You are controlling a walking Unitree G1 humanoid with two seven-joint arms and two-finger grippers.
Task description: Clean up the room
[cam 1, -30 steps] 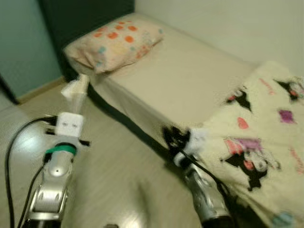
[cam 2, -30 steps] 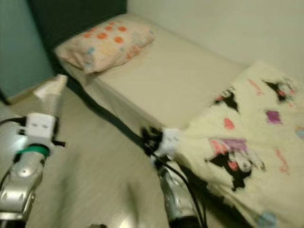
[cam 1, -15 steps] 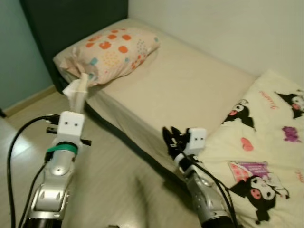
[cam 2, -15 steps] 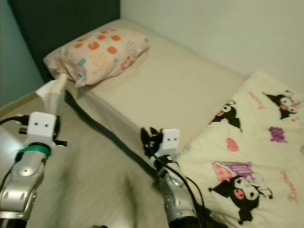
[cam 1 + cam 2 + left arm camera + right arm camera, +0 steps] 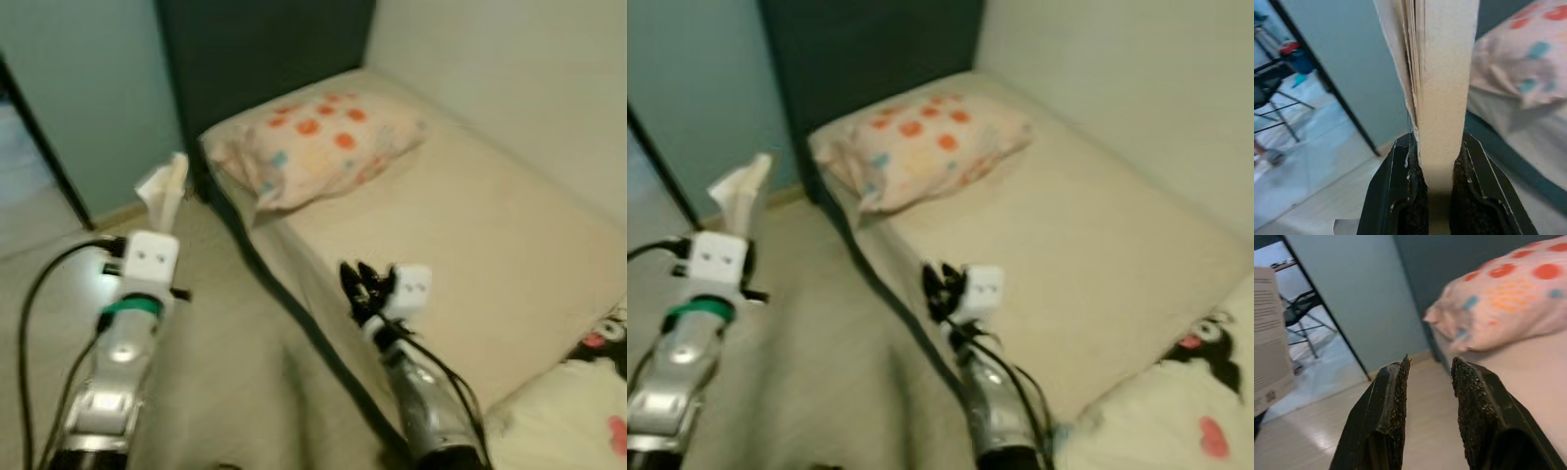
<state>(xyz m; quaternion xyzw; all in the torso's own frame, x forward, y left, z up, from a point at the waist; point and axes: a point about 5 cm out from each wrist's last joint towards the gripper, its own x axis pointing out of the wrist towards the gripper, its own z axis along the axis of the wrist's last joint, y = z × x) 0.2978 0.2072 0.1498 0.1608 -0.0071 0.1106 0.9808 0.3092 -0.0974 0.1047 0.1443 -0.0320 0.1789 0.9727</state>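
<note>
My left gripper (image 5: 1436, 166) is shut on a thin white booklet (image 5: 1437, 73) with printed pages, held upright above the floor; the same booklet (image 5: 165, 188) rises over the left wrist in the eye views. My right gripper (image 5: 1429, 377) is open with nothing between its fingers, raised beside the bed edge (image 5: 364, 286). A bed (image 5: 490, 255) with a beige sheet runs along the wall on the right. A pillow (image 5: 318, 147) with orange and blue dots lies at its head.
A dark headboard panel (image 5: 255, 59) stands behind the pillow. A teal wall (image 5: 88, 88) and a doorway lie to the left, with a chair frame (image 5: 1273, 105) beyond. A cartoon-print blanket (image 5: 588, 411) covers the bed's near right corner. Pale wood floor (image 5: 225, 372) lies underfoot.
The whole scene has shifted right, so the camera has turned left: the pillow and headboard are now central and the blanket is nearly out of frame. Both grippers hold as before.
</note>
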